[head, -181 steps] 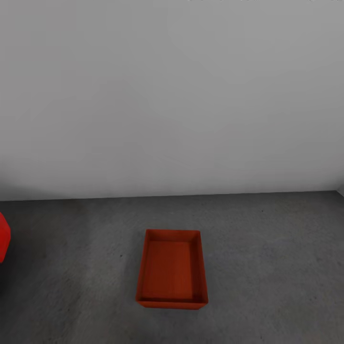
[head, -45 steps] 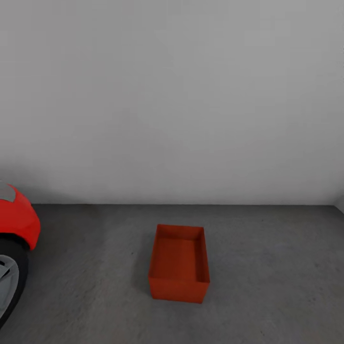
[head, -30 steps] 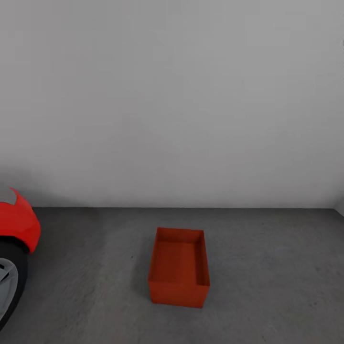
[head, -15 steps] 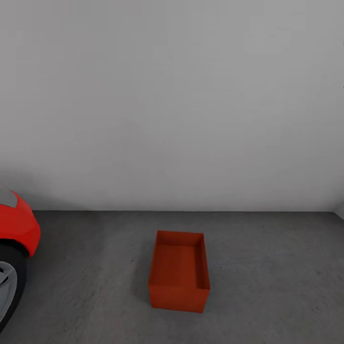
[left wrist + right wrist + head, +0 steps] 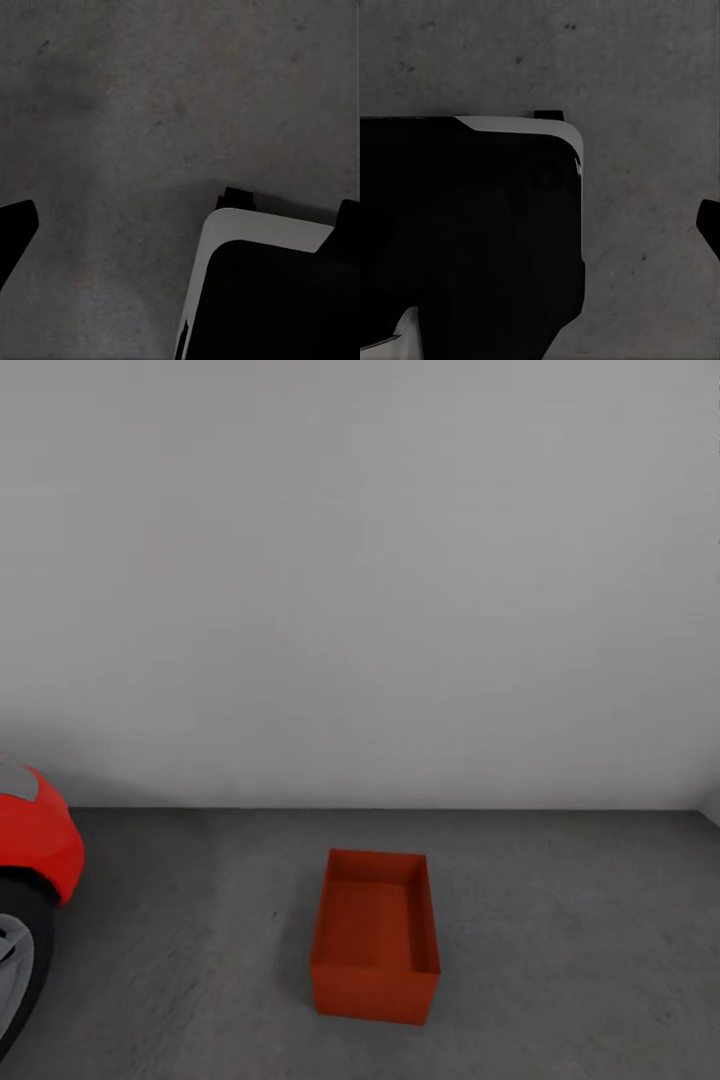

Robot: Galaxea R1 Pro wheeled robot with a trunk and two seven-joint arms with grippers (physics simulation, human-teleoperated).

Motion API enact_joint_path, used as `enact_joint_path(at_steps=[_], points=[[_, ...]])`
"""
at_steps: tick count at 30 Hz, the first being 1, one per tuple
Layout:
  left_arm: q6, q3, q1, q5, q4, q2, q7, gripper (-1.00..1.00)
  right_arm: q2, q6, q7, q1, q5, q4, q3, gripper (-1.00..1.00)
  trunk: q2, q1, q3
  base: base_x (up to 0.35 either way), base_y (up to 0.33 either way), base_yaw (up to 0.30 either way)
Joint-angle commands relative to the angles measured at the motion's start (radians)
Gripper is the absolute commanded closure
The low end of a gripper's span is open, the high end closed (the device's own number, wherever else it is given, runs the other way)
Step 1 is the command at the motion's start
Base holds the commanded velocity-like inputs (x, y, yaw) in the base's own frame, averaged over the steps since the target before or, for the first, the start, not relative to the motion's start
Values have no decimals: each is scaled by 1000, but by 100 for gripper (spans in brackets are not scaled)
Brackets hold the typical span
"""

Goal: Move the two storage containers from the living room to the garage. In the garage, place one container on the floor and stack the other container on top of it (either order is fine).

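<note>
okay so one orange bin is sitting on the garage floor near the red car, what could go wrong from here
1. The storage container on the floor looks like a single bin, so the stack seems unfinished; I see no second one nested inside.
2. The red car stands close to the robot's left, so turning or backing the base could clip it.
3. The bin's thin walls may let a second one, if lowered off-centre, tilt or slide off.

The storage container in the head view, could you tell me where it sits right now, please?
The storage container rests on the dark grey floor, just right of centre, short of the white wall and well right of the red car.
</note>
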Motion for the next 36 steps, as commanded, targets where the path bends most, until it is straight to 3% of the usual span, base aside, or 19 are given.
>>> enact_joint_path(at_steps=[1,36], points=[[-4,2,-1,8,1,0,0,-100,1,-6,-2,-1,-9,3,9,-100,-1,0,0,0,0,0],[-4,2,-1,8,1,0,1,-100,-2,-3,-2,-1,-7,3,9,-100,-1,0,56,0,0,0]])
